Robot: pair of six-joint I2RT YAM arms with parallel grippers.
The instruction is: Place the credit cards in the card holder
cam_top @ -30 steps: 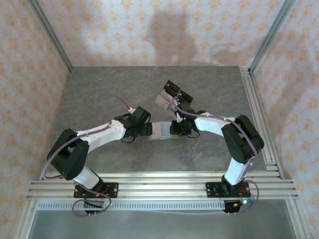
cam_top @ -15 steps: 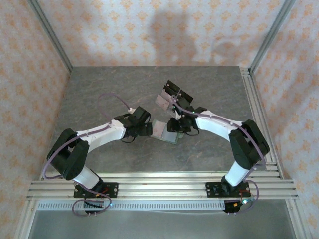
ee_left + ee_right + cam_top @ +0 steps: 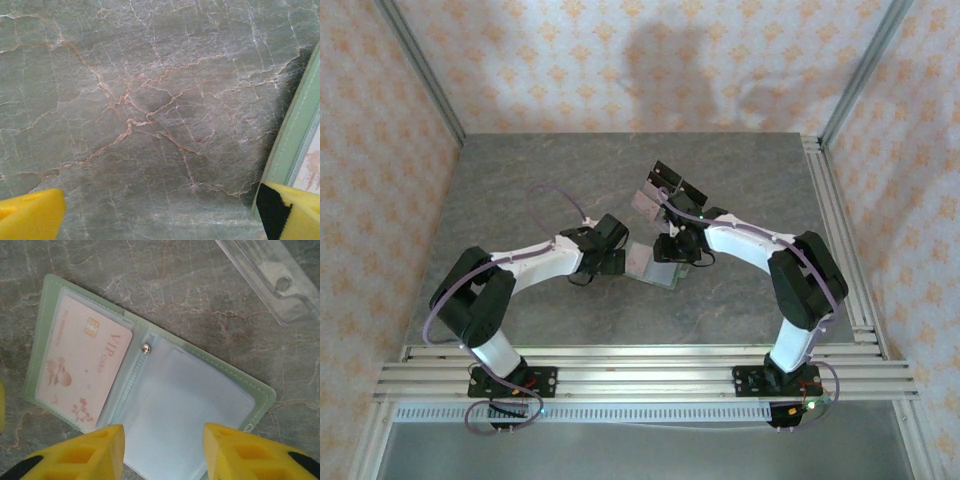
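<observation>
The card holder (image 3: 150,390) lies open and flat on the table, sage green with clear pockets. One pink credit card (image 3: 85,367) marked VIP sits in its left pocket. The right pocket holds nothing. My right gripper (image 3: 162,452) hangs just above that right pocket, open, with nothing between its yellow fingertips (image 3: 95,450). My left gripper (image 3: 160,217) is open over bare table, and the card holder's green edge (image 3: 295,130) lies by its right finger. In the top view the card holder (image 3: 658,268) lies between the left gripper (image 3: 623,260) and the right gripper (image 3: 672,250). Another credit card (image 3: 645,203) leans behind them.
A clear stand with black rectangles (image 3: 672,185) stands just behind the right gripper, and its clear base (image 3: 270,275) shows at the right wrist view's top right. The marbled grey table (image 3: 520,200) has aluminium rails along its right and near edges.
My right gripper has opened and drawn back slightly. The card holder went from squarely between the grippers to lying skewed on the table. The left arm's elbow has swung to the right.
</observation>
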